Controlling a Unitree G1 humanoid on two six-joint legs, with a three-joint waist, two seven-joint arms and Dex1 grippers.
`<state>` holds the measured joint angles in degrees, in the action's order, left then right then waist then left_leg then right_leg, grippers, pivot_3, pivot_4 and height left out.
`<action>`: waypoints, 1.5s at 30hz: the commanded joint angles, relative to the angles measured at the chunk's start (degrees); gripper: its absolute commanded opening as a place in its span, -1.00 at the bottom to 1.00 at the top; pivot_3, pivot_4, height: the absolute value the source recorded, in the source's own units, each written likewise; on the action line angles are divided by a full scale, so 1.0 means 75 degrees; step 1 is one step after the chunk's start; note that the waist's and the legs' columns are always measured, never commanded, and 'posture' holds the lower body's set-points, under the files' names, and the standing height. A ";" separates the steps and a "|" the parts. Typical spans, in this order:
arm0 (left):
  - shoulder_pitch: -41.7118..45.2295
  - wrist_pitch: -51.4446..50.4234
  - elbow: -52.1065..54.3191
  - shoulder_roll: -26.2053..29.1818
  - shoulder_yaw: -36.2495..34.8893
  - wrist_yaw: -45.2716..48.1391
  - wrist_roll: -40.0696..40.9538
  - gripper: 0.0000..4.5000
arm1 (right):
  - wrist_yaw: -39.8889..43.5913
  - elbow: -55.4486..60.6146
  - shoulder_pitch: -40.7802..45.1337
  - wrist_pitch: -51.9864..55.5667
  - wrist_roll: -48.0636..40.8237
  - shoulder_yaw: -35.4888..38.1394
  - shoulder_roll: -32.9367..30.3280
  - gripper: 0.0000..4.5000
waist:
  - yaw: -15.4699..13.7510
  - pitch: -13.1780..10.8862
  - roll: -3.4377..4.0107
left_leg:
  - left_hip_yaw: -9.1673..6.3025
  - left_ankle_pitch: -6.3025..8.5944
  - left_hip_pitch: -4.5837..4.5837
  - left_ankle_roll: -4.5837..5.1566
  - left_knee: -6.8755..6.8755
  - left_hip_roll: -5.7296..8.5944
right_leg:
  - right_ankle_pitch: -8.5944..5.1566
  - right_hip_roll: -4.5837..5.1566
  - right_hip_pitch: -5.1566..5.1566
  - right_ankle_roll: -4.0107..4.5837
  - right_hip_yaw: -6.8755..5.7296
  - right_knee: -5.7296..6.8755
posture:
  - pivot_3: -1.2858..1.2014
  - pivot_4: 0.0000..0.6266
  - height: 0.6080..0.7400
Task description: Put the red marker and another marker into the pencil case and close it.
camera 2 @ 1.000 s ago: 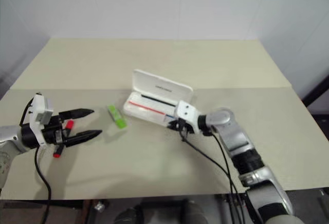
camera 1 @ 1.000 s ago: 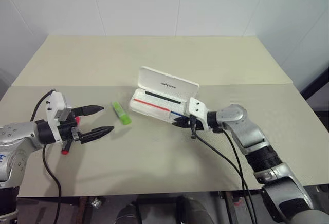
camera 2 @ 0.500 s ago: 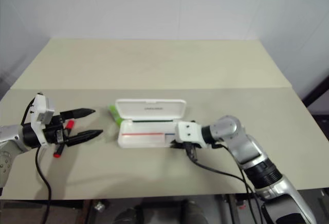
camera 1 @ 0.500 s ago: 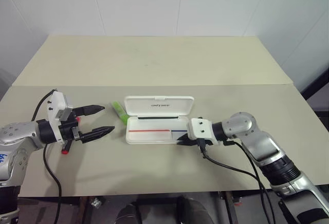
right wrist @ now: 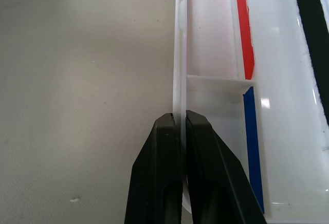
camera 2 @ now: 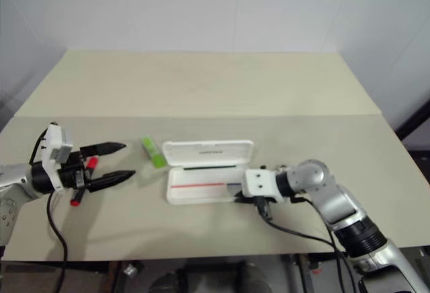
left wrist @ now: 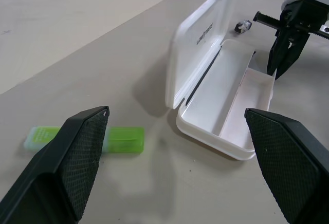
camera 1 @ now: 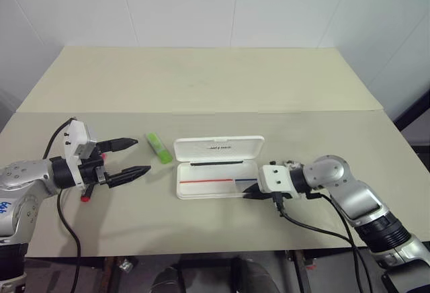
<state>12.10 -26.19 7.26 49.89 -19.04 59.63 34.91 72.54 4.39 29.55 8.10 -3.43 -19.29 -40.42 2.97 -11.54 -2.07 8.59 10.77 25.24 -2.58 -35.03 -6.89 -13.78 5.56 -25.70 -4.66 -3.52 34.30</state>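
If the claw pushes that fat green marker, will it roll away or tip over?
The green marker lies flat on the table, so it probably can't tip. It looks flat-sided in the left wrist view, so it would more likely slide than roll. Being short and chunky, it is probably stiff and light.

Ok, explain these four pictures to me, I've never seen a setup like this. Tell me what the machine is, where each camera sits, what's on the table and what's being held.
It is a humanoid robot with two arms, each ending in a two-fingered black tool. The two wide pictures come from cameras in its head, looking down over a beige table. The other two come from cameras on its wrists, looking along the fingers.

On the table lie an open, empty white pencil case, a lime-green marker beside it, and a red marker, mostly hidden under the left arm.

The right tool is shut on the pencil case's front wall, pinching its thin edge, as the right wrist view shows. The left tool hangs open, holding nothing.
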 commanded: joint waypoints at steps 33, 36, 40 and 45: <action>-0.0495 -0.0097 0.0937 -0.0828 -0.0374 -0.1728 -0.0133 1.00 | 0.0165 -0.0188 -0.0361 -0.0975 -0.1724 0.1428 -0.0061 0.98 | -0.0030 0.0001 -0.0001 | -0.0006 -0.0001 -0.0013 0.0002 -0.0015 0.0001 | 0.0006 0.0000 0.0014 -0.0010 0.0002 0.0017 | 0.03 -0.52 1.00; -0.0753 -0.0273 0.1293 -0.1246 -0.0675 -0.2676 -0.0126 1.00 | 0.0040 -0.0376 -0.0305 -0.0899 -0.2172 0.1840 0.0145 0.98 | -0.0038 0.0001 -0.0002 | -0.0016 -0.0002 -0.0017 0.0002 -0.0022 0.0003 | 0.0006 -0.0001 0.0016 -0.0010 0.0004 0.0024 | 0.03 -0.52 1.00; -0.0997 -0.0784 0.1740 -0.1845 -0.1032 -0.3977 -0.0040 1.00 | 0.0230 -0.0565 -0.0268 -0.0911 -0.2379 0.2028 0.0096 0.98 | -0.0094 0.0004 -0.0007 | -0.0019 -0.0002 -0.0020 0.0004 -0.0030 0.0006 | 0.0006 0.0001 0.0025 -0.0010 0.0006 0.0025 | 0.03 -0.52 1.00; -0.0928 -0.2034 0.1827 -0.2190 -0.1301 -0.5483 0.0068 1.00 | 0.0388 -0.0944 -0.0241 -0.1136 -0.2694 0.2310 0.0188 0.98 | -0.0165 0.0005 -0.0008 | -0.0025 -0.0003 -0.0023 0.0005 -0.0035 0.0008 | 0.0006 -0.0001 0.0026 -0.0009 0.0007 0.0028 | 0.03 -0.52 1.00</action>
<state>4.43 -39.09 19.31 33.64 -26.74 21.67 34.62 74.66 -2.74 26.78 0.92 -21.65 -4.38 -39.16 1.73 -11.50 -2.13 8.39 10.74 25.07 -2.54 -35.31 -6.82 -13.74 5.56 -25.51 -4.73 -3.46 34.51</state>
